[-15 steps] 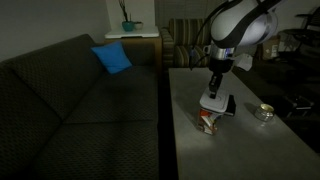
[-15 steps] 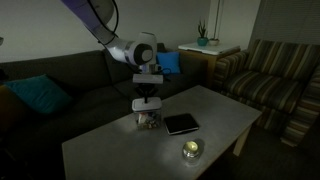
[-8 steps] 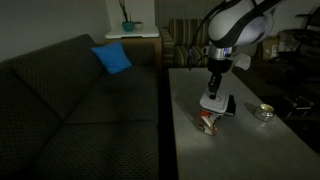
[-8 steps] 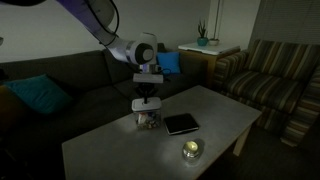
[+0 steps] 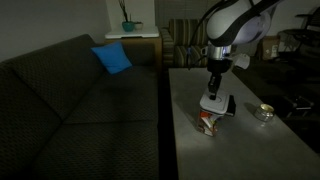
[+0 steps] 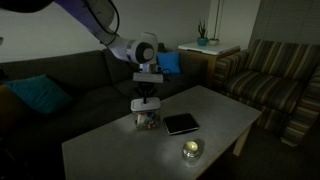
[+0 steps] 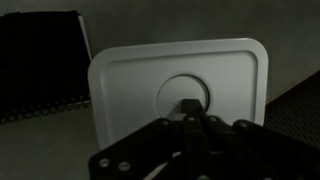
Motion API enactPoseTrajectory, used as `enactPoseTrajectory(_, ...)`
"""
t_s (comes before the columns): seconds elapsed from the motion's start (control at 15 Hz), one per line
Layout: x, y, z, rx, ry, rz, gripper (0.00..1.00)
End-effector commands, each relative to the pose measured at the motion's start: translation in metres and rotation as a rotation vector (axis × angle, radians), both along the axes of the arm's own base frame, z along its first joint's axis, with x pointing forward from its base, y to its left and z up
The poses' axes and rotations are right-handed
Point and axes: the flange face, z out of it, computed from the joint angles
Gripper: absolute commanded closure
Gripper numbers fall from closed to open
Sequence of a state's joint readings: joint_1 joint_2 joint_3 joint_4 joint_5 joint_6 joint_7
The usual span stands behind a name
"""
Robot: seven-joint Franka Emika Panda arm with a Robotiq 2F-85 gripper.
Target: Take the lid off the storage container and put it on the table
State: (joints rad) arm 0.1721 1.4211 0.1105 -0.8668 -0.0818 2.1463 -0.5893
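From the wrist view alone, shut jaws press on the lid [image 7: 150, 80] centrally.

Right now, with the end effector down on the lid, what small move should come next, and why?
Probably opening the jaws to grip the raised button. The end effector is shut at the round centre of the lid, pressing on it but not holding it, and the lid sits on the container. Lifting vertically now would leave it behind; it must be gripped before carrying it to bare table.

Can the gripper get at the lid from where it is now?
Probably yes: the gripper sits shut right at the round centre of the lid, nothing between them; the dark pad lies off to the side.
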Motion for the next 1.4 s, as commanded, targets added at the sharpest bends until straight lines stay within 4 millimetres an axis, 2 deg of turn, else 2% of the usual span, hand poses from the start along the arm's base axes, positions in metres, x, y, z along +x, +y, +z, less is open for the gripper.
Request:
enactPoseTrajectory(0.0,-0.006,0.005,-0.003,0.006,0.046,0.038,1.0)
enactPoseTrajectory(0.53,0.007,-0.002,0.03,-0.017,0.012,0.05,1.0)
enactPoseTrajectory(0.73,0.008,-0.004,0.032,-0.018,0.011,0.048,1.0)
enactPoseTrajectory(0.8,0.007,-0.004,0.031,-0.019,0.014,0.045,0.95)
enactPoseTrajectory(0.87,0.007,-0.004,0.032,-0.019,0.017,0.047,0.73)
enactPoseTrajectory(1.0,0.007,-0.003,0.033,-0.022,0.011,0.045,0.69)
enactPoseTrajectory(1.33,0.01,-0.006,0.037,-0.04,-0.009,0.036,0.36)
